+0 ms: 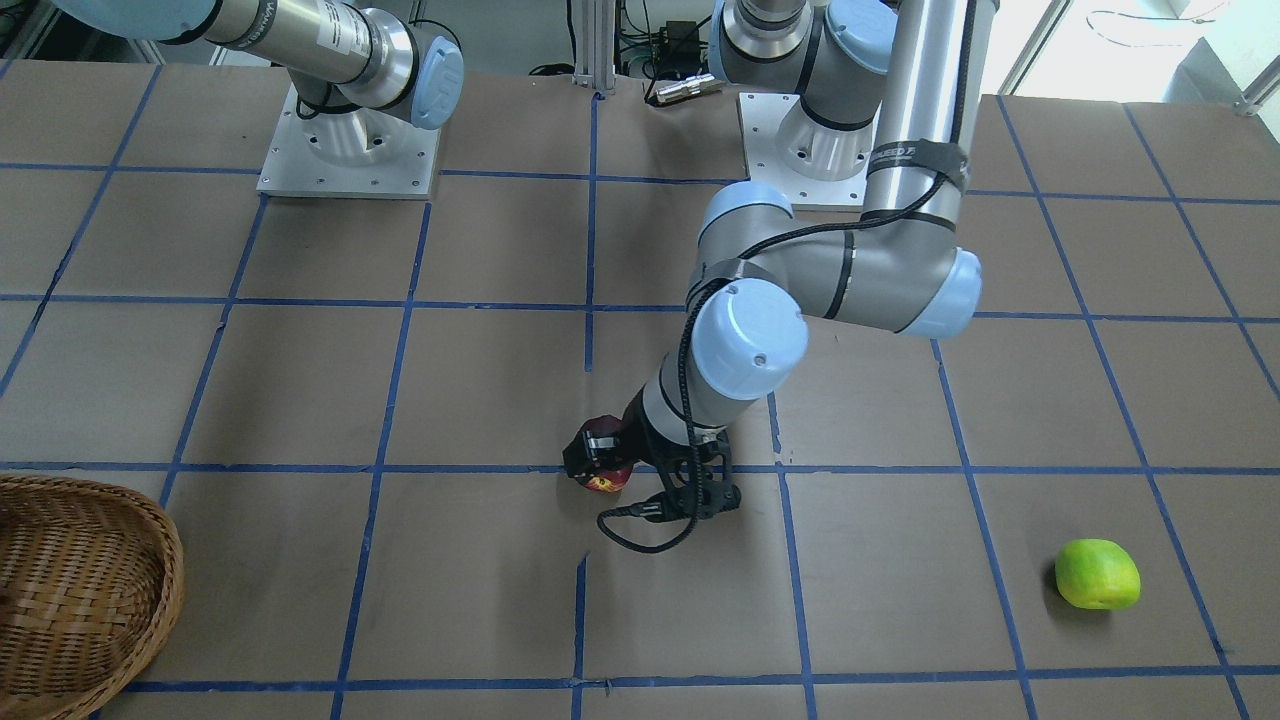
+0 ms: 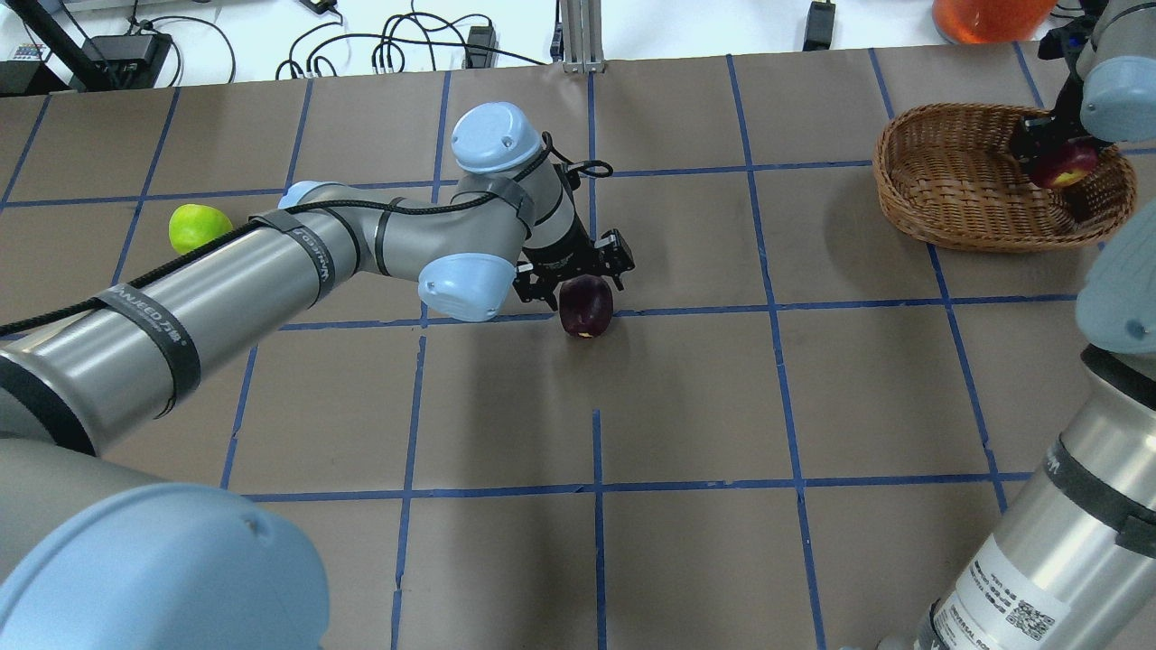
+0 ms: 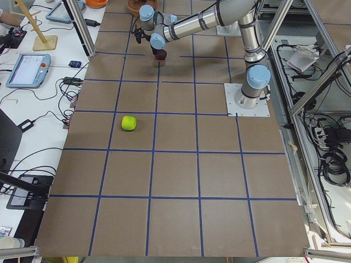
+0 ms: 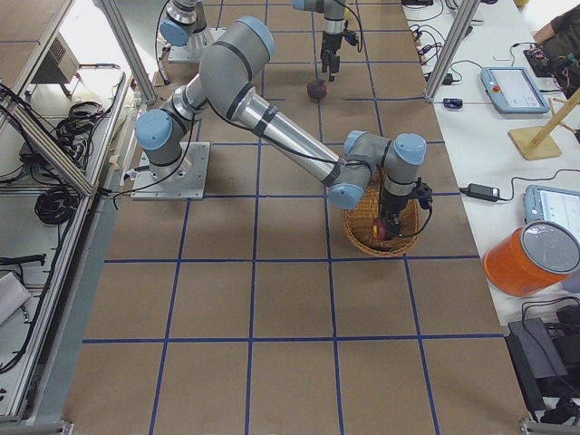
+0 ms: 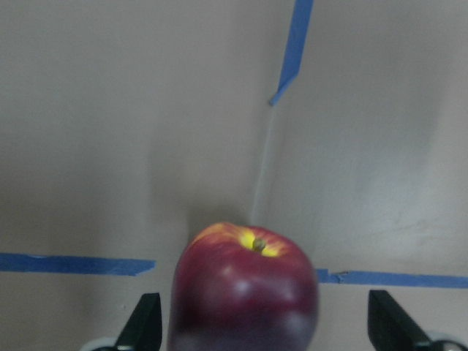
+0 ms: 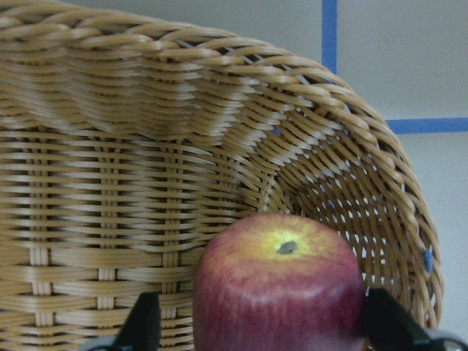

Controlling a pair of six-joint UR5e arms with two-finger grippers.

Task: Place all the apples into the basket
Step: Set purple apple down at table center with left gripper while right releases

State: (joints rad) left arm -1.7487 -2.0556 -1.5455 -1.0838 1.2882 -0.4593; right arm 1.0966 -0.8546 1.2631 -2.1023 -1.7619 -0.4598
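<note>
The dark maroon apple [image 2: 585, 307] [image 5: 245, 292] rests on the table near its middle. My left gripper [image 2: 576, 275] [image 5: 267, 325] is down over it, open, one finger on each side with gaps. The red apple [image 2: 1067, 167] [image 6: 281, 285] is inside the wicker basket [image 2: 903, 194] [image 6: 146, 146] at the far right. My right gripper [image 2: 1048, 149] [image 6: 263, 329] straddles that apple, open, with wicker showing past its left finger. The lime green apple [image 2: 197, 227] [image 1: 1097, 574] lies alone at the far left.
Brown paper with a blue tape grid [image 2: 596, 487] covers the table. An orange container [image 2: 989, 13] stands beyond the basket, off the table's far edge. Cables and power bricks [image 2: 388, 50] run along that edge. The two arm bases [image 1: 350, 150] sit at the robot's side.
</note>
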